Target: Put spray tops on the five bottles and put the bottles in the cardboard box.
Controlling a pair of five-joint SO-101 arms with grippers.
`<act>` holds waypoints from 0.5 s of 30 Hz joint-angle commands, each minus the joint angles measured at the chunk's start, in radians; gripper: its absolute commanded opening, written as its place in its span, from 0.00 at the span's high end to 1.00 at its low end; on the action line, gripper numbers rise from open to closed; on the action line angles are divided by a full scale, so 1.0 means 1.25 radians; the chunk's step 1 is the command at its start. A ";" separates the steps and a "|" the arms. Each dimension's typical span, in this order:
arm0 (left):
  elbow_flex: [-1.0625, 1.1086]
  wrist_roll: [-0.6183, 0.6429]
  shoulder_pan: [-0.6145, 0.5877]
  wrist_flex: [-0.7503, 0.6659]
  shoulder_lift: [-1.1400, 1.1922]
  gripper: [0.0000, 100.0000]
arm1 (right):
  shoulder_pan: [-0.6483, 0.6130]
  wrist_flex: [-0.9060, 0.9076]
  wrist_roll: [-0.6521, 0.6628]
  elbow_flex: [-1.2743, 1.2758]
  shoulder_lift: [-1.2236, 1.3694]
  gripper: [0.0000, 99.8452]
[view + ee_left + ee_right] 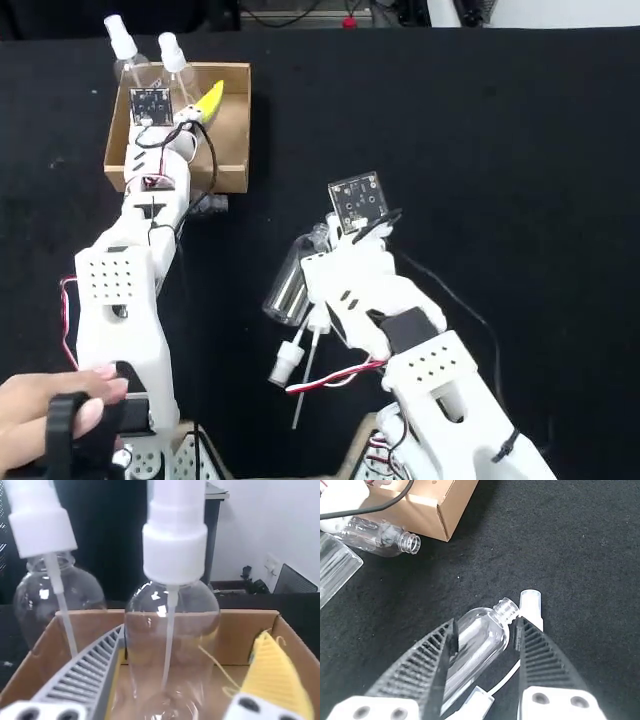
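Note:
Two clear bottles with white spray tops (175, 545) stand upright at the back of the cardboard box (230, 140). My left gripper (192, 632) is open inside the box, its grey finger beside the nearer bottle (170, 630) and its yellow finger (208, 100) apart from it. My right gripper (486, 627) is open, low over the table, with a capless clear bottle (480, 630) lying between its fingers. A loose spray top (531, 605) lies by that bottle's neck. Another spray top (285, 362) lies near the table's front.
A capless bottle (380, 534) lies on the black table against the box's front wall. The capless bottle (288, 285) at my right gripper lies just left of the right arm. The other spray top's thin tube (305, 380) rests near the front spray top.

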 commanded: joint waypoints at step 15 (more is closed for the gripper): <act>0.176 -0.006 -0.003 -0.012 -0.231 0.60 | -0.007 -0.022 -0.001 -0.007 -0.012 0.82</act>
